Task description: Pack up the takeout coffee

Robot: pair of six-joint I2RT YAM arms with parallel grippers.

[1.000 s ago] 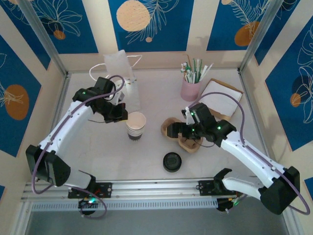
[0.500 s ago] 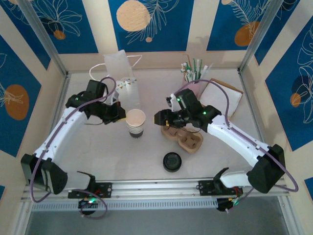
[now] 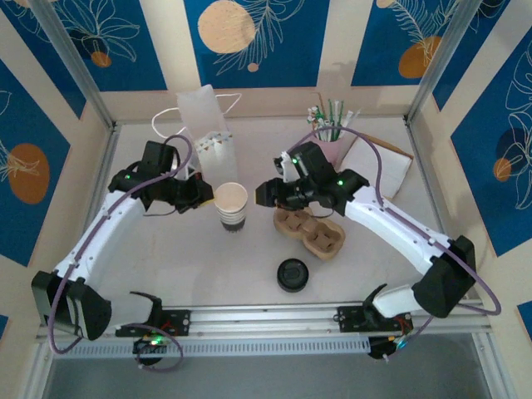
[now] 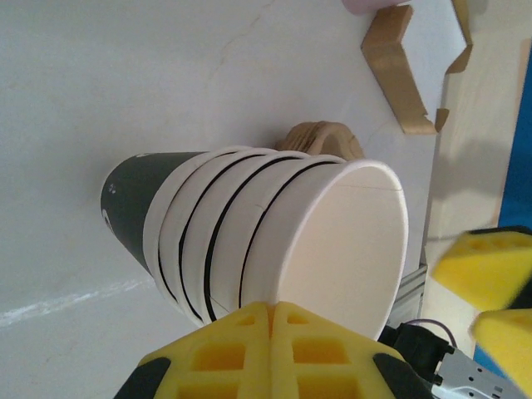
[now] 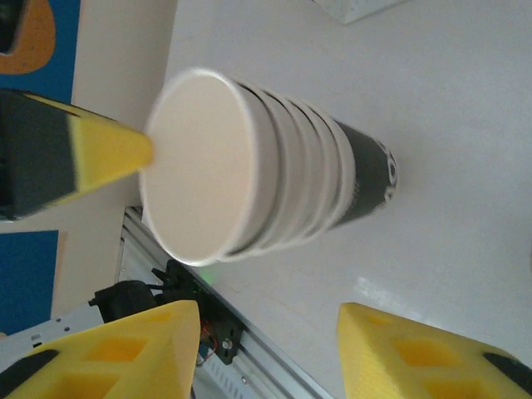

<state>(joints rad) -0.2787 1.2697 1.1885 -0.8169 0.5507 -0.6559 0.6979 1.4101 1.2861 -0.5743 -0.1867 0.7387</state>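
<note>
A stack of empty paper cups (image 3: 231, 206) stands upright between both pincers. The left gripper (image 3: 202, 198) is closed, its tips at the top cup's rim. The right gripper (image 5: 266, 332) is partly open and empty, just beside the stack, not touching it.

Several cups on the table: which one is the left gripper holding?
The top white paper cup of the stack mid-table, its rim pinched by the left gripper; the pink cup of straws stands apart at the back.
</note>
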